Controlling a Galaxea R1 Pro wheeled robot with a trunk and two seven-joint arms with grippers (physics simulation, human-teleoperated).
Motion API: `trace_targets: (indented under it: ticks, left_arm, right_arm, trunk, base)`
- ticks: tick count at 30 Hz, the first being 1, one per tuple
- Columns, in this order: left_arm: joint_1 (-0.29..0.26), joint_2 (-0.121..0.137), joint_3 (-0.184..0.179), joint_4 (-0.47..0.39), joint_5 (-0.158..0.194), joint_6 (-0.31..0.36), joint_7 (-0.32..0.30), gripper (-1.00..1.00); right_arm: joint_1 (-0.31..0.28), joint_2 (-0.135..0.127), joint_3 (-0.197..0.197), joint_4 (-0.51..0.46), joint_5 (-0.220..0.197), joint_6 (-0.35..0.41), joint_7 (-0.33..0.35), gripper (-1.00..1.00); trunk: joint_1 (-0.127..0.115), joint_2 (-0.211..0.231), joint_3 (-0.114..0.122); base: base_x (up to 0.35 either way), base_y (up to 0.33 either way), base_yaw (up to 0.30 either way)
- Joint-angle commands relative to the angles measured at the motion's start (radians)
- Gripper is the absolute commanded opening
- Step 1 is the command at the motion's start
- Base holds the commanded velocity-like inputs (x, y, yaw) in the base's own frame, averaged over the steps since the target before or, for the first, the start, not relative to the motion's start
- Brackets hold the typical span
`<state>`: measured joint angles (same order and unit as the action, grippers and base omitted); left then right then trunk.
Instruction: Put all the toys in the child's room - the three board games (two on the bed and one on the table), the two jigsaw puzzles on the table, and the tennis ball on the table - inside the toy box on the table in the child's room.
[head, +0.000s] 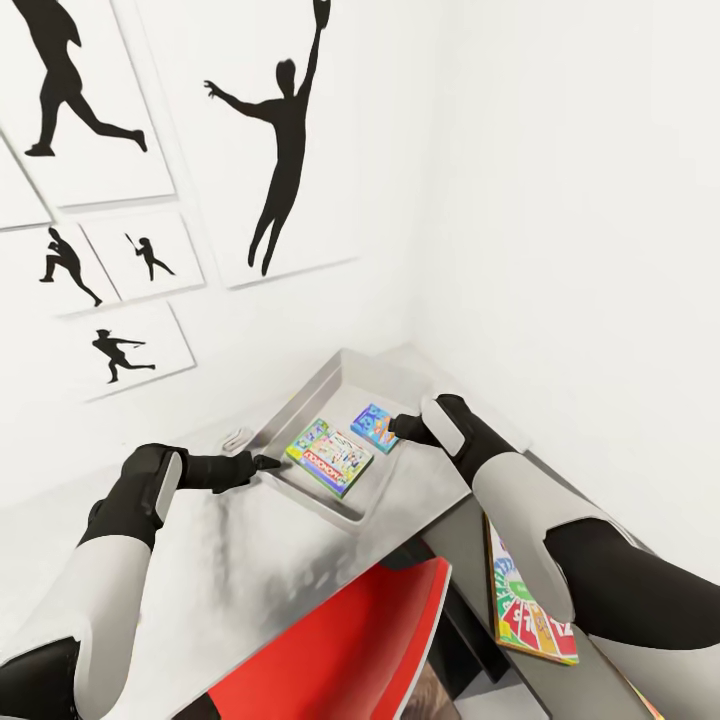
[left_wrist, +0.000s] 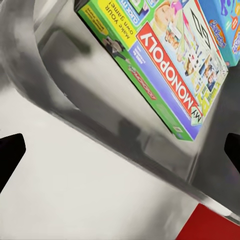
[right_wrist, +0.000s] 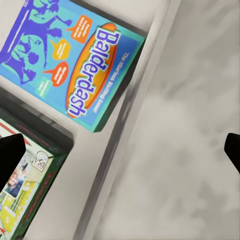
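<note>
Toy box holding two board games, third game outside

Right forearm covers part of a colourful game board at lower right. A small object by the tray's left rim is too small to identify.

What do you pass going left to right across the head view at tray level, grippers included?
Left gripper → green Monopoly board game box → blue Balderdash board game box → right gripper. Both boxes lie in the grey metal tray.
</note>
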<state>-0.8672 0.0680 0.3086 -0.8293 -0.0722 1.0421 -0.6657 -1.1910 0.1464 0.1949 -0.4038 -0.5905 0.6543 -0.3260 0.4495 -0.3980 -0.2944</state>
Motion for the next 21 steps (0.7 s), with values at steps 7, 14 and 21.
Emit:
trace_targets:
  ticks: [7,14,21]
  left_arm:
    - [-0.001,0.0,0.003,-0.001,-0.008,0.005,-0.008,1.0]
    - [-0.001,0.0,0.003,-0.001,-0.008,0.005,-0.008,1.0]
    - [-0.001,0.0,0.003,-0.001,-0.008,0.005,-0.008,1.0]
  right_arm:
    - [0.0,-0.002,0.008,0.0,-0.011,0.002,-0.008,1.0]
    - [-0.001,-0.002,0.008,0.0,-0.011,0.003,-0.007,1.0]
    - [-0.001,-0.002,0.008,0.0,-0.011,0.003,-0.007,1.0]
  trunk:
    - [0.001,-0.002,-0.009]
    - [0.001,-0.002,-0.02]
    - [0.001,-0.002,-0.025]
  base:
    - [0.0,0.0,0.0]
    - [0.0,0.0,0.0]
    - [0.0,0.0,0.0]
